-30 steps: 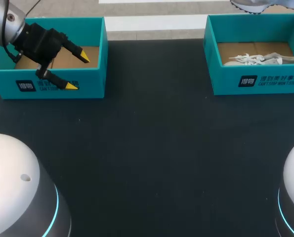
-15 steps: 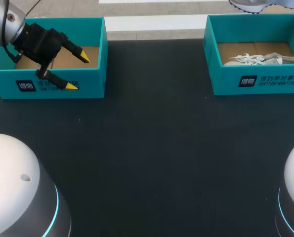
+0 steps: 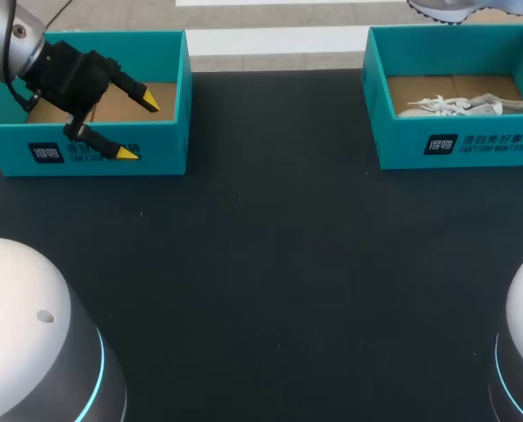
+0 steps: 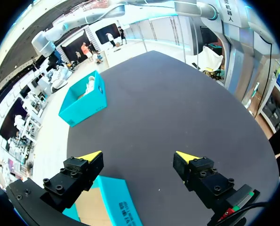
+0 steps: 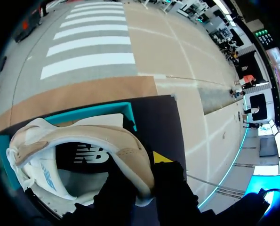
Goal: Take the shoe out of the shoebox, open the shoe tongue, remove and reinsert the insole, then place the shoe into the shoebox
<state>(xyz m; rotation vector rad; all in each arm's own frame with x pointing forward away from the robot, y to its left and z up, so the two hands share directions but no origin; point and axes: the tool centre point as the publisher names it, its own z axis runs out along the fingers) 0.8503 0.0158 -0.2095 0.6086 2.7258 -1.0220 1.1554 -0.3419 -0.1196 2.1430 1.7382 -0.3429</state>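
Nothing has moved in the last second — shoe already out.
Head view: the other shoe (image 3: pixel 454 107) lies in the right shoebox (image 3: pixel 402 145). Left wrist view: left jaws spread over the other shoebox (image 4: pixel 123 207). Right wrist view: right jaws pinch the shoe's collar — lifting is done.

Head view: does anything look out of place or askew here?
Nothing looks spilled or damaged. The left end effector hangs open above the left shoebox, neither tip inside.
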